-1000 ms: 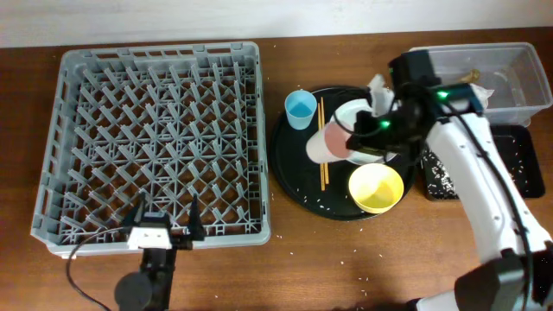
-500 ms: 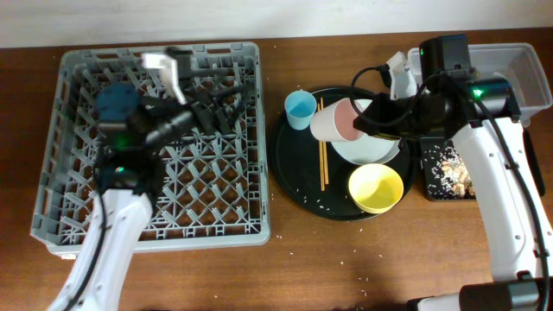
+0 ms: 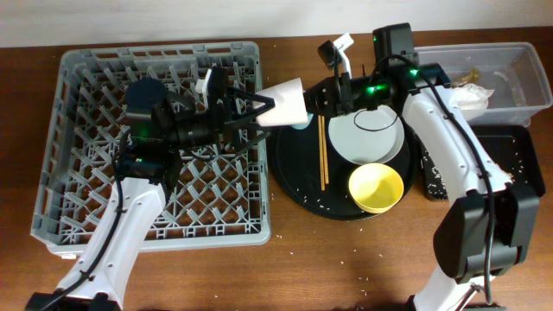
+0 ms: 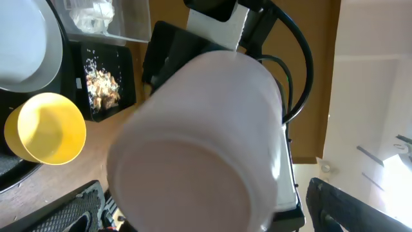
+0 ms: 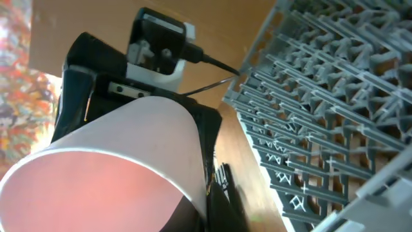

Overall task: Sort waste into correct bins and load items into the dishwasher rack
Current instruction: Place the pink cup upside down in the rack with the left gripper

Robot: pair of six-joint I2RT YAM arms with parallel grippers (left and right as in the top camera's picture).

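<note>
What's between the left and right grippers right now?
The pale pink cup, on its side, base toward the left gripper, mouth toward the right gripper; the overhead view shows it.

Pale pink cup (image 4: 199,142): blurred in your left wrist view, rim cropped in the right. Right gripper (image 3: 313,102) fingertips: hidden behind it.

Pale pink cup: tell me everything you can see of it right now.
The pale pink cup is plain, tapered and handleless. It looks like matte plastic, whitish outside and pinker inside, with no contents showing. It lies on its side in mid-air, above the gap between the dishwasher rack and the round black tray. Its open mouth faces the right gripper, which appears to hold it at the rim. Its closed base faces the left gripper, whose fingers are spread wide either side of it.
</note>
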